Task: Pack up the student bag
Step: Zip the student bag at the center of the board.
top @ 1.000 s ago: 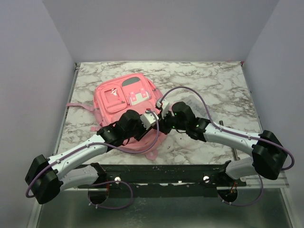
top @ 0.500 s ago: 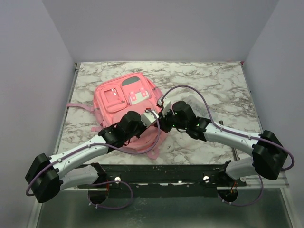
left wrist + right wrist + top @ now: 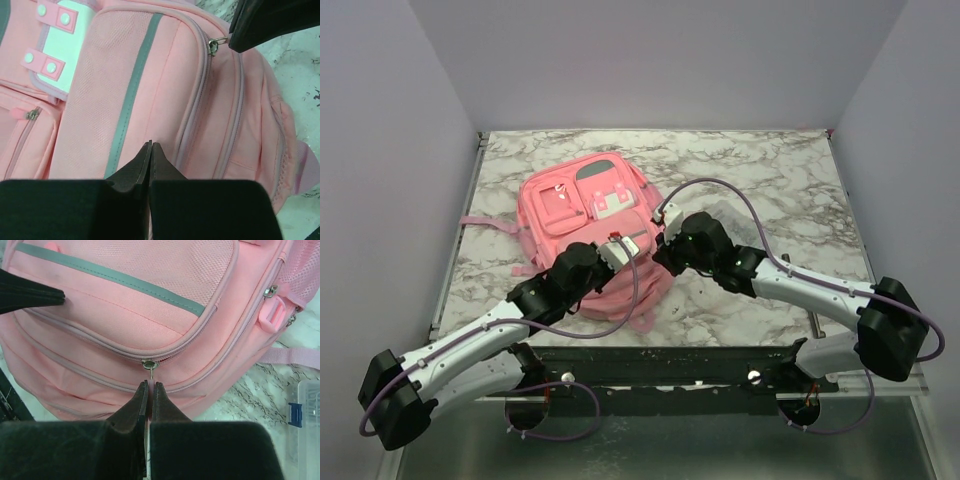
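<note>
The student bag is a large pink backpack lying front-up on the marble table; it fills the left wrist view and the right wrist view. My right gripper is shut on the pink zipper pull of a zip on the bag's near right side; in the top view it is at the bag's right edge. My left gripper is shut with nothing seen between its fingers, just above the bag's mesh front pocket; in the top view it is beside the right gripper.
A clear plastic box with a blue latch lies on the table right of the bag. Pink straps trail off the bag's left side. Grey walls close in the table on three sides.
My left arm has drawn back toward the near left, and its gripper has slid a little away from the right gripper. The right gripper has hardly moved.
</note>
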`<control>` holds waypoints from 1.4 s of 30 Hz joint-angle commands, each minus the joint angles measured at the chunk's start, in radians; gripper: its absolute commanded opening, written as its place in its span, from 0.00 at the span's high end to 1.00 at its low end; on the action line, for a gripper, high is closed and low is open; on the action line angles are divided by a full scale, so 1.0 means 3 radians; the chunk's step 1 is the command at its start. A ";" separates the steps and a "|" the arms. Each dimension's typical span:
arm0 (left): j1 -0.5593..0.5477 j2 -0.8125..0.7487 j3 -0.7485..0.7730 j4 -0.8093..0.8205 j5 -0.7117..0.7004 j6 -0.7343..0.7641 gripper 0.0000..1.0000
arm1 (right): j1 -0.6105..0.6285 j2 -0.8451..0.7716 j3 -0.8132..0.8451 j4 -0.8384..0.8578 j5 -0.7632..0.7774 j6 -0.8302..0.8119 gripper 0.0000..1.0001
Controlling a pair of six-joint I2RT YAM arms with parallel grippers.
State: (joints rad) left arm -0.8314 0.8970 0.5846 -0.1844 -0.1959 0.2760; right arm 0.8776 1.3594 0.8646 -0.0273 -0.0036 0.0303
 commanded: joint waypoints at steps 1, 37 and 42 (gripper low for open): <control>0.0050 -0.0152 -0.0043 0.0127 0.0206 0.0044 0.92 | -0.0006 -0.0026 0.0131 0.0017 -0.0570 -0.0110 0.99; 0.0019 -0.0356 -0.0221 0.0174 -0.0108 0.0330 1.00 | -0.0360 0.0474 0.0519 -0.0163 0.0039 -0.0311 0.99; 0.0016 -0.0498 -0.0244 0.0174 -0.0012 0.0363 1.00 | -0.0378 0.0972 0.0936 -0.0214 0.0118 -0.0475 1.00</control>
State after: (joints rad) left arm -0.8364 0.8204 0.5148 -0.1169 -0.1547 0.3622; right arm 0.8146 1.5436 1.0664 -0.0544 -0.1078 -0.0288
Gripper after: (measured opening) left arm 0.040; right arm 0.013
